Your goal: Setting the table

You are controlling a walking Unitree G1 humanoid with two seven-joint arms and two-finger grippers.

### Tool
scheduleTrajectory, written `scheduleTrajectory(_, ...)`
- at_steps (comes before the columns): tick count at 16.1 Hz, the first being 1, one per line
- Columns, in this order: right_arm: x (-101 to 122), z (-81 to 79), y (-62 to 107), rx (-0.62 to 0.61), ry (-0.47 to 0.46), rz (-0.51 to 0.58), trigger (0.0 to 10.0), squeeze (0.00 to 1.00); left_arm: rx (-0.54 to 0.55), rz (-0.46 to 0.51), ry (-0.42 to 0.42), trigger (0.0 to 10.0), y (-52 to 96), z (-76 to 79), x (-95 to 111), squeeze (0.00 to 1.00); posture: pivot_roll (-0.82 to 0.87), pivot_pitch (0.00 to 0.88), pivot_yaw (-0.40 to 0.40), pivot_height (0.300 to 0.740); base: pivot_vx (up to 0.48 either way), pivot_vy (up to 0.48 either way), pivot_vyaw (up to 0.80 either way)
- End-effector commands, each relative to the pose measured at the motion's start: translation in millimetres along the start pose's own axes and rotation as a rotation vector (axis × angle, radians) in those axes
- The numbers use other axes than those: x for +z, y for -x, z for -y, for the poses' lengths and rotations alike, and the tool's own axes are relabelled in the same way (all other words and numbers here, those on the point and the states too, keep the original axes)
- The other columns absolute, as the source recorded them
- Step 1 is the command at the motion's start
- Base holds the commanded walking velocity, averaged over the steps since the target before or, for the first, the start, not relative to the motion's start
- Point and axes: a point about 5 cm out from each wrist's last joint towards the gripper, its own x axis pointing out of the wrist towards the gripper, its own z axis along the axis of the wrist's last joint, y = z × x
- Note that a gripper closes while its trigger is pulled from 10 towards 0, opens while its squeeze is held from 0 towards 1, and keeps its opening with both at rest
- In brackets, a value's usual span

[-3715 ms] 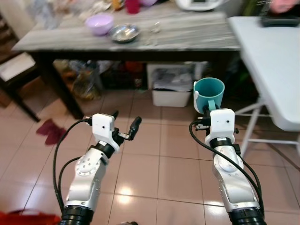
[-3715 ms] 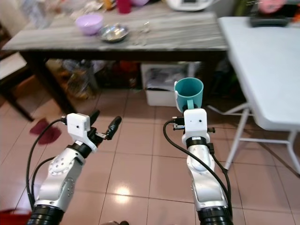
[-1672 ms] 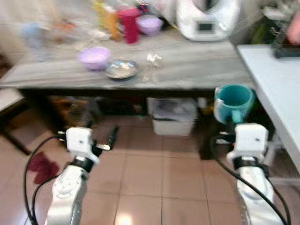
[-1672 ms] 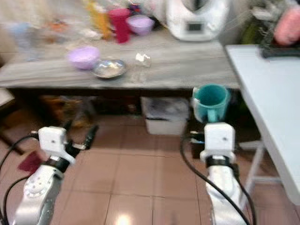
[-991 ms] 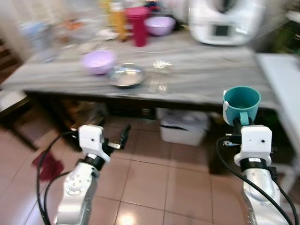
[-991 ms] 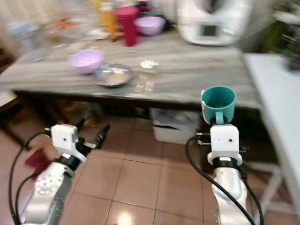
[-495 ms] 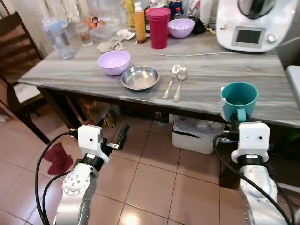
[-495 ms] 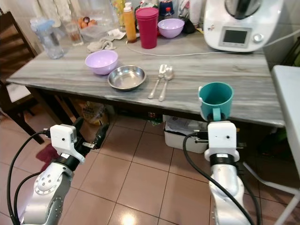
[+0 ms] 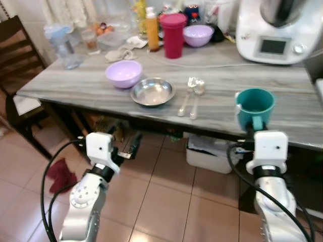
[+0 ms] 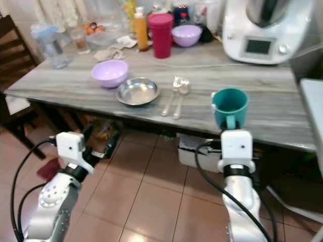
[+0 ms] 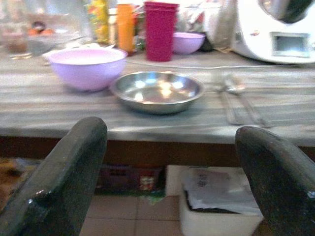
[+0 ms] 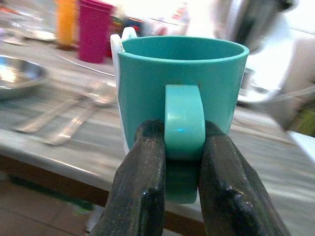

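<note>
Right end effector [image 12: 179, 162]: fingers clamped on the handle of a teal mug [image 9: 255, 107], held upright over the near edge of the bench [image 9: 282, 113], at 3 o'clock from the spoons. Left end effector [image 11: 170, 167]: fingers spread wide, gripping nothing, in front of the bench edge, above bench height. On the bench: steel bowl [image 9: 152, 91]; lilac bowl [image 9: 123, 73] at its 10 o'clock; two spoons [image 9: 192, 96] just beside its 3 o'clock; red tumbler [image 9: 173, 28] and white appliance [image 9: 275, 30] toward 12 o'clock.

Teal mug [image 9: 255, 107], upright, open mouth up, interior appears empty, handle facing the robot, handle pinched between black fingers [image 12: 140, 187] of right gripper [image 12: 181, 147], held above near edge of grey table [image 9: 303, 121].
</note>
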Motion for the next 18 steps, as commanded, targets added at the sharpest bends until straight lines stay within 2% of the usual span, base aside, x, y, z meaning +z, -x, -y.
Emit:
scheduleTrajectory(1, 5.4, 0.2, -1.4, -0.005, -0.003, 0.026, 10.0, 0.00, 0.002, 0.000, -0.003, 10.0, -0.2, -1.6, 1.6, 0.00, -0.17, 0.104, 0.075, 0.740, 0.319, 0.000, 0.00)
scheduleTrajectory(8, 9.7, -1.4, -5.1, 0.004, 0.002, 0.052, 10.0, 0.00, -0.011, 0.011, -0.001, 10.0, -4.0, -0.1, 4.6, 0.00, -0.17, 0.101, 0.075, 0.740, 0.273, 0.000, 0.00)
scheduleTrajectory(18, 11.8, -2.4, -7.4, 0.011, 0.004, 0.067, 10.0, 0.00, -0.018, 0.017, 0.003, 10.0, -5.5, 2.1, 5.3, 0.00, -0.17, 0.103, 0.072, 0.740, 0.325, 0.000, 0.44)
